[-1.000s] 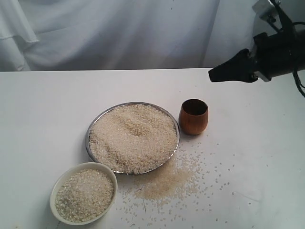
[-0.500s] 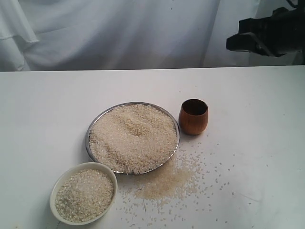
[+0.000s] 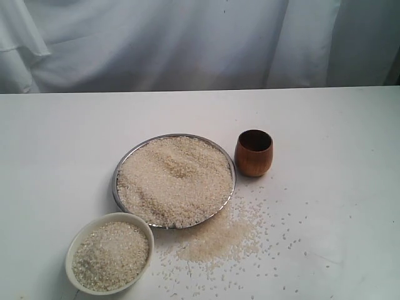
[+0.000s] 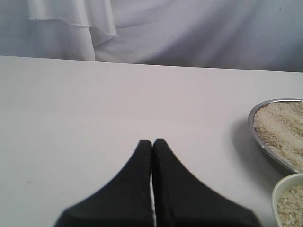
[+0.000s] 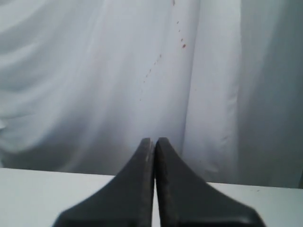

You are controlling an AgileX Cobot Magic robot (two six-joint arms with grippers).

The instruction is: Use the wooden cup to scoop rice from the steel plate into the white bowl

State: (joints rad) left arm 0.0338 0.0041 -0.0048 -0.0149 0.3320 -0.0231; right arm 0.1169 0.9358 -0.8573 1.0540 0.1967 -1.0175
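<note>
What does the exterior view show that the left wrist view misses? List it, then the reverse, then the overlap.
Only the exterior view: the wooden cup and the spilled rice on the table. Only the left wrist view: the left end effector, shut. Both: the steel plate with heaped rice, the white bowl holding rice, the table, and the white cloth behind.

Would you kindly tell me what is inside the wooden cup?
Through the mouth of the wooden cup only its dark inner wall shows, with nothing lying against it. The near wall hides the bottom, so whether anything sits there cannot be told.
</note>
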